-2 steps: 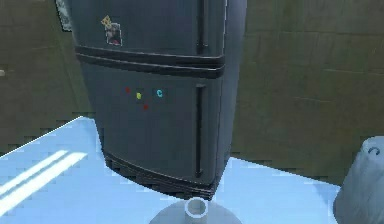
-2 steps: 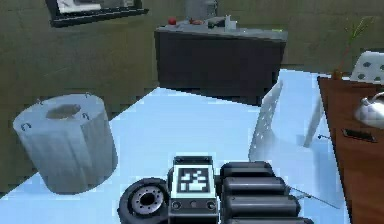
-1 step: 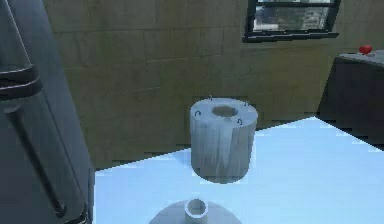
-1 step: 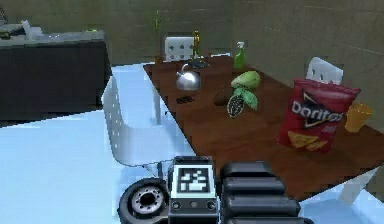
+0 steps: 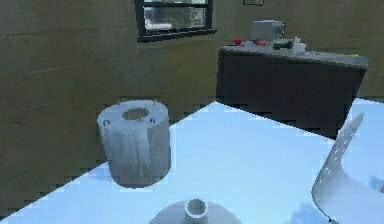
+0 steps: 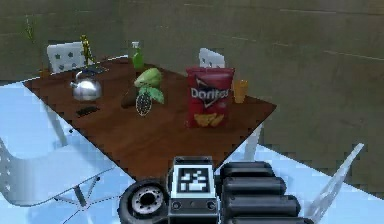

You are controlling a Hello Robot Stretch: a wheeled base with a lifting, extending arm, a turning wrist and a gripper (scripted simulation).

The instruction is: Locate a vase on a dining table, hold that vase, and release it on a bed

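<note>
Pale blue floor point(image 5: 250, 160) runs back to olive walls, a window point(image 5: 175, 18) and a dark counter point(image 5: 290, 85). At the forward view's bottom edge sits a grey rounded part of my own body point(image 5: 197, 210) with a round knob, only its top showing. A grey cylinder point(image 5: 135, 143) stands near it and a white chair point(image 5: 350, 170) farther off, with open floor between them. The brown dining table point(image 6: 150, 135) carries a kettle point(image 6: 87, 88), a green bottle point(image 6: 137, 55), a red snack bag point(image 6: 209, 95) and an orange cup point(image 6: 239, 90). The gripper point(image 6: 145, 203) shows as a dark body at the arm side view's bottom edge. Its far end cannot be made out, so I cannot tell whether it holds anything.
</note>
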